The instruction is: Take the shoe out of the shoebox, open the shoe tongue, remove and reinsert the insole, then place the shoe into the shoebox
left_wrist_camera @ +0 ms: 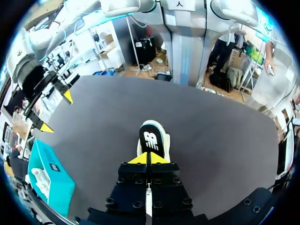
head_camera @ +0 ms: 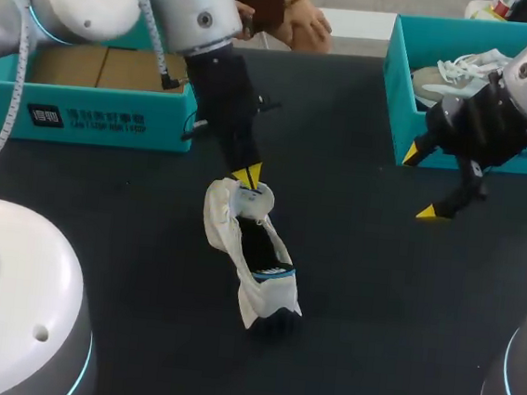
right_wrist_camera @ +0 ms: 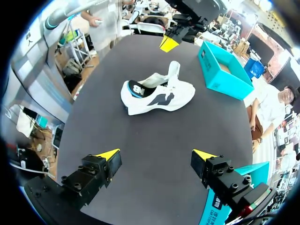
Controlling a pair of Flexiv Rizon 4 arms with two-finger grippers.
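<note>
A white shoe point(head_camera: 257, 262) with a dark insole lies on the black table, heel toward me; it also shows ahead of the left fingers point(left_wrist_camera: 151, 138) and in the right wrist view point(right_wrist_camera: 159, 96). Its tongue point(right_wrist_camera: 174, 70) stands raised. My left gripper point(head_camera: 248, 175) point(left_wrist_camera: 149, 158) points down at the tongue's top edge, yellow tips pressed together on it. My right gripper point(head_camera: 419, 184) point(right_wrist_camera: 155, 154) hangs open above the table to the shoe's right, well apart from it, nothing between its fingers.
A teal shoebox point(head_camera: 395, 89) at the back right holds another white shoe point(head_camera: 453, 71). A second teal box point(head_camera: 113, 113) with a cardboard-coloured inside stands at the back left, behind my left arm.
</note>
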